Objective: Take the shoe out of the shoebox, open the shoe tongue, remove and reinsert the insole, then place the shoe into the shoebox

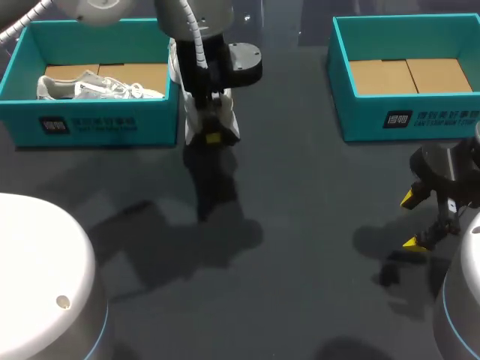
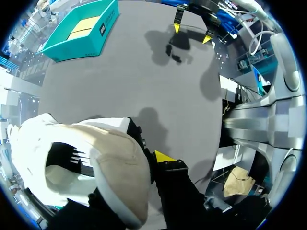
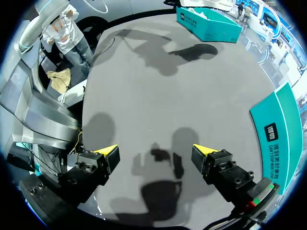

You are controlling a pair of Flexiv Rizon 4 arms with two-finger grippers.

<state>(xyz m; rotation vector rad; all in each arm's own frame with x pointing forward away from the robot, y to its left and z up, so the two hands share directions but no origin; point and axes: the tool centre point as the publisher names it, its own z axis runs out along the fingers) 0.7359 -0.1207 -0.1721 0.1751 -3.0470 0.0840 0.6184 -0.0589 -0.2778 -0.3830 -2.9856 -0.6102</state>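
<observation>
- My left end effector [image 1: 212,136] is clamped on the rim of the white shoe [image 2: 115,172]. It holds the shoe over the table [image 1: 300,225] in the upper middle of the frame, just right of the left shoebox [image 1: 90,124].
- I judge this pinch on a soft edge to be weak, so the shoe could twist or slip free on the way down.
- A sideways swing could knock that shoebox's wall.
- A second sneaker [image 1: 97,86] lies in that box, and the right shoebox [image 1: 409,120] sits at upper right.
- My right end effector [image 3: 154,150] is at lower right with its fingers apart and empty, too far off to steady anything.

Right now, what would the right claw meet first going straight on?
Probably the bare table: the right claw points down at it, open, with nothing else ahead of it. The table is still a hand's length or so off.
</observation>
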